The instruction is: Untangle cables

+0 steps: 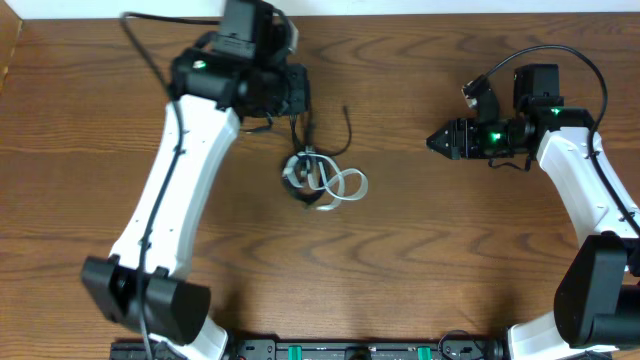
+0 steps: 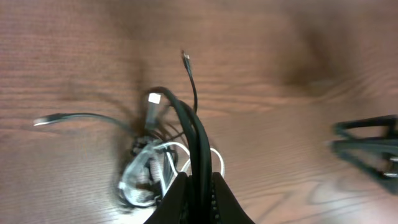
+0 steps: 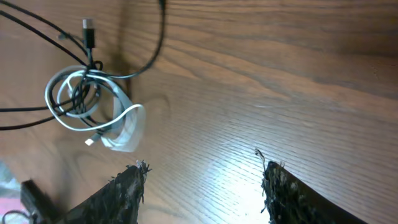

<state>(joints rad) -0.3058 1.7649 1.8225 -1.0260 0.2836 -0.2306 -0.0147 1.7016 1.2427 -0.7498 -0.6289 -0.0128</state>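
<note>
Cables (image 1: 325, 182) tangled, black cable (image 2: 198, 143) clamped (left end effector (image 2: 198, 186))

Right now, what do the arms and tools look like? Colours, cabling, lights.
Both arms are the same build: the left arm and right arm have white links, black joint housings and small green lights. A black wire runs along each, looping free near the wrist. The left tool and right tool are black and two-fingered; the right's fingers look rough-edged.

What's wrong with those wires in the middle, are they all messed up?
Yes. The white cable and the black cable are looped through each other in one messy clump hanging from the left gripper. Nothing else looks odd.
</note>
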